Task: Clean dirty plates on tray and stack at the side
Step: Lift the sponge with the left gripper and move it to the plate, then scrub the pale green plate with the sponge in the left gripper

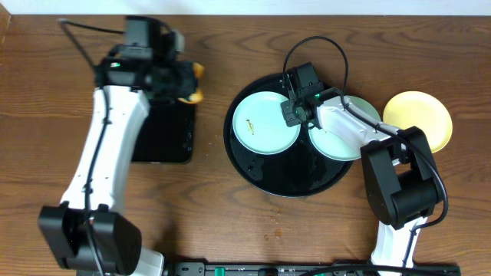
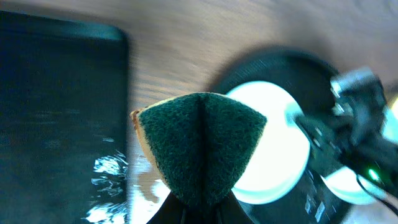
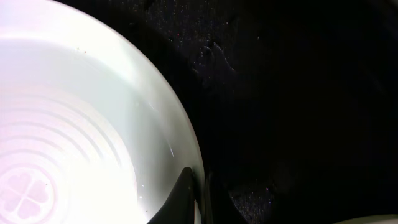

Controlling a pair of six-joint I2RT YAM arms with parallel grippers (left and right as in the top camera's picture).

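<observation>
A pale blue-white plate (image 1: 265, 123) with a small brown smear lies on the left of the round black tray (image 1: 284, 175). My right gripper (image 1: 294, 113) is shut on this plate's right rim. The right wrist view shows its fingers (image 3: 200, 198) pinching the rim of the plate (image 3: 74, 124) over the tray (image 3: 298, 93). A second pale plate (image 1: 347, 142) lies at the tray's right, partly under the right arm. The pale yellow plate (image 1: 418, 119) sits on the table right of the tray. My left gripper (image 1: 186, 83) is shut on a green-and-yellow sponge (image 2: 199, 146), held left of the tray.
A rectangular black tray (image 1: 165, 134) lies under the left arm and also shows wet in the left wrist view (image 2: 56, 112). Bare wooden table (image 1: 230, 222) runs along the front. A black cable (image 1: 322, 46) loops above the right gripper.
</observation>
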